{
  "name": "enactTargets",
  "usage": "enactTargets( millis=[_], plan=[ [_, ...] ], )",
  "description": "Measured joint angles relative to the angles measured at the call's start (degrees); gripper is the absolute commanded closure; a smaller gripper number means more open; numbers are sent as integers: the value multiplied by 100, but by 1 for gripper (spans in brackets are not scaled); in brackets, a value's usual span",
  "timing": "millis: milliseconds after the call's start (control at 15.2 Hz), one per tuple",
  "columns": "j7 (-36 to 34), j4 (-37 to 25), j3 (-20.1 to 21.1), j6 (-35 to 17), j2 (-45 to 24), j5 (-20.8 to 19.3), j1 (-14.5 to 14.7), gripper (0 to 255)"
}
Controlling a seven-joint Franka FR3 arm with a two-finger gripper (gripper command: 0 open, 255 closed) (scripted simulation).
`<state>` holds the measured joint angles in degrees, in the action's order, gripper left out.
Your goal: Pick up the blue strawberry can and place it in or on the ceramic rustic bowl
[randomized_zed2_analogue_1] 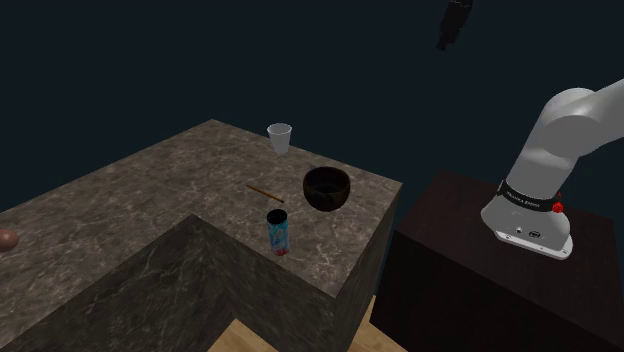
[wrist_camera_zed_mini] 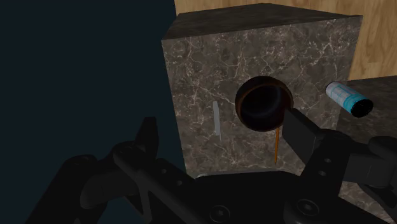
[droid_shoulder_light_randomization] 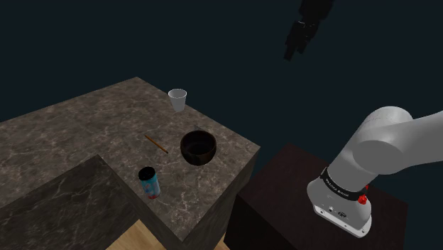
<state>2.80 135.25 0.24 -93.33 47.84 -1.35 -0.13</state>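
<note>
ARM POISED OVER COUNTER: The Franka's black gripper [wrist_camera_zed_mini: 220, 122] hangs high above the stone counter [droid_shoulder_light_randomization: 85, 121], fingers spread wide w/ nothing between them. The blue can [droid_shoulder_light_randomization: 148, 183] stands upright near the slab's lower corner in the shoulder view. It is apart from the dark bowl [droid_shoulder_light_randomization: 197, 147], which sits further up the slab toward a white cup [droid_shoulder_light_randomization: 177, 99]. A thin brown stick [droid_shoulder_light_randomization: 156, 143] lies just beside the bowl.

From where I stand the job looks unstarted: can untouched, nothing seen in the bowl, approach step in hand.

Next move, by my read, calls for a long drop down & across to the can, wrist turned so the open fingers straddle its sides approx. mid-height before closing. Care needed, as the can is tall & narrow, so a glancing finger could tip it. The counter's darker side face [droid_shoulder_light_randomization: 64, 199] also drops away close on the shoulder view's left, leaving little countertop that side. After that: lift clear, then a short carry to the bowl.
</note>
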Motion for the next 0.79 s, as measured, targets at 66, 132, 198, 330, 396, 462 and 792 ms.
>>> enactTargets(
  millis=[66, 132, 198, 330, 396, 462, 792],
  plan=[
    [0, 0, 0, 0, 0, 0, 0, 0],
    [-38, 35, 38, -56, -29, 25, 15, 0],
    [-111, 96, 111, -154, -76, 73, 44, 0],
    [-261, 195, 263, -389, -240, 166, 101, 0],
    [-339, 247, 342, -491, -301, 216, 133, 0],
    [-409, 274, 413, -589, -384, 261, 162, 0],
    [-882, 468, 903, -1336, -993, 512, 336, 0]
  ],
)
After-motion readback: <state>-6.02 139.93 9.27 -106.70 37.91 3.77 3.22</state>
